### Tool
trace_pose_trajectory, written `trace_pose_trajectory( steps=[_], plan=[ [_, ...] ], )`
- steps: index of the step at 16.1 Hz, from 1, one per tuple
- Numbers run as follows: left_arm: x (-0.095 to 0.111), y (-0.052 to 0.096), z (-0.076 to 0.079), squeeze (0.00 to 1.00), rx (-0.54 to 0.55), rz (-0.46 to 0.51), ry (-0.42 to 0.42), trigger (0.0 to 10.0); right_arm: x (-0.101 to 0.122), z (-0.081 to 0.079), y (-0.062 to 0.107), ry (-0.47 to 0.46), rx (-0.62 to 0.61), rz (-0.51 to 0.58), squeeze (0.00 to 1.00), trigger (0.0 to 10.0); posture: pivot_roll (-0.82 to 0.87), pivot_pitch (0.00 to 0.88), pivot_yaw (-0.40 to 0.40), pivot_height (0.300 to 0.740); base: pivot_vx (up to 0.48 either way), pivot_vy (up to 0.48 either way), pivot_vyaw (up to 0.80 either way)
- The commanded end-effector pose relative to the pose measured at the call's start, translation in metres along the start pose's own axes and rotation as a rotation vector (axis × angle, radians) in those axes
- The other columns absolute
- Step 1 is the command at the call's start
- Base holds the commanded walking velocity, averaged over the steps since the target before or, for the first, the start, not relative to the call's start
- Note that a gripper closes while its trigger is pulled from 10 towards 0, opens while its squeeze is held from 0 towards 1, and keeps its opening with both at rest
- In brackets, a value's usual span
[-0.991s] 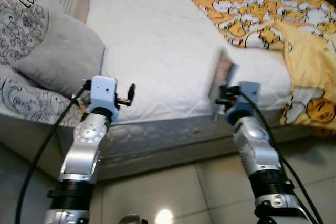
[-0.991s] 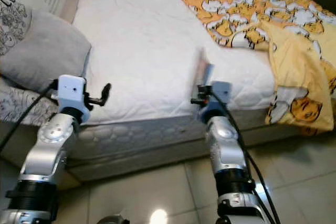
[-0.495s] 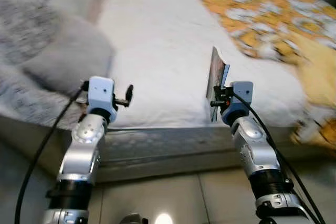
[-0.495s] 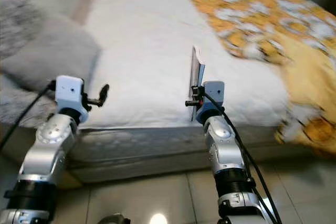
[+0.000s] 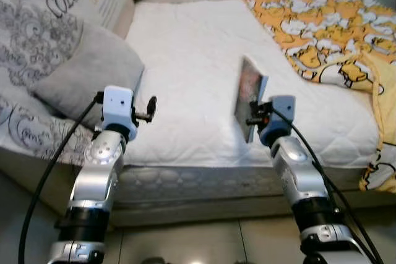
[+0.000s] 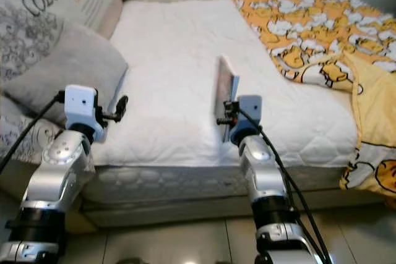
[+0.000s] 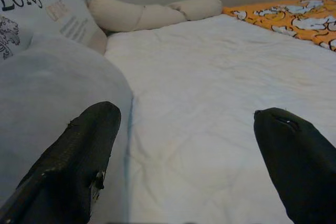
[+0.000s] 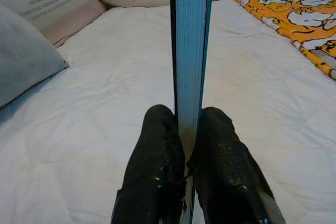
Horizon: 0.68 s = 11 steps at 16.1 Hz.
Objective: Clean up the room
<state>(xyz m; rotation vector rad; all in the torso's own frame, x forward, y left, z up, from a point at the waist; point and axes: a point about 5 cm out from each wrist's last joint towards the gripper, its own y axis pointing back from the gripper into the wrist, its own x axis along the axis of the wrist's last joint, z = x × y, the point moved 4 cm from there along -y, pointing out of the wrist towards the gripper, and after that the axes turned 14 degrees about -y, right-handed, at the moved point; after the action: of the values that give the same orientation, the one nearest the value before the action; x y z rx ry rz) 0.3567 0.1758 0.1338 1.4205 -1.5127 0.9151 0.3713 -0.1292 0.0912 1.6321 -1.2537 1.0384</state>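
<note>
The right end effector (image 8: 184,174) pinches a thin book (image 5: 249,96) upright (pages edge-on) above the bed (image 5: 192,78), at its 6 o'clock edge; the left end effector (image 7: 189,156) gapes wide near the grey pillow (image 5: 86,75).

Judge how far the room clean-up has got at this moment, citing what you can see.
Done: a book is off the bed, clamped upright in the right end effector above the white mattress. In hand: carrying that book; no drop-off spot is visible. Left: the yellow blanket lies bunched and hanging over the mattress's edge at the right, the grey pillow sits askew, and the left end effector is open with nothing in it.
</note>
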Motion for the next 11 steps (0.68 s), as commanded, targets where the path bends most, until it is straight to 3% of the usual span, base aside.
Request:
trace_pose_trajectory(
  steps=[1,11],
  plan=[
    [-0.0067,0.0006,-0.0058,0.00,0.011,-0.024,0.000,10.0,0.0097,-0.0202,-0.0057,0.001,0.063,0.034,0.00,10.0,0.00,0.000,-0.001,0.740,0.349,0.000,0.00],
    [-0.0077,0.0007,-0.0034,0.00,-0.001,-0.024,0.012,10.0,0.0106,-0.0205,-0.0066,0.006,0.064,0.038,0.00,10.0,0.00,0.000,0.000,0.740,0.349,0.000,0.00]
  ],
)
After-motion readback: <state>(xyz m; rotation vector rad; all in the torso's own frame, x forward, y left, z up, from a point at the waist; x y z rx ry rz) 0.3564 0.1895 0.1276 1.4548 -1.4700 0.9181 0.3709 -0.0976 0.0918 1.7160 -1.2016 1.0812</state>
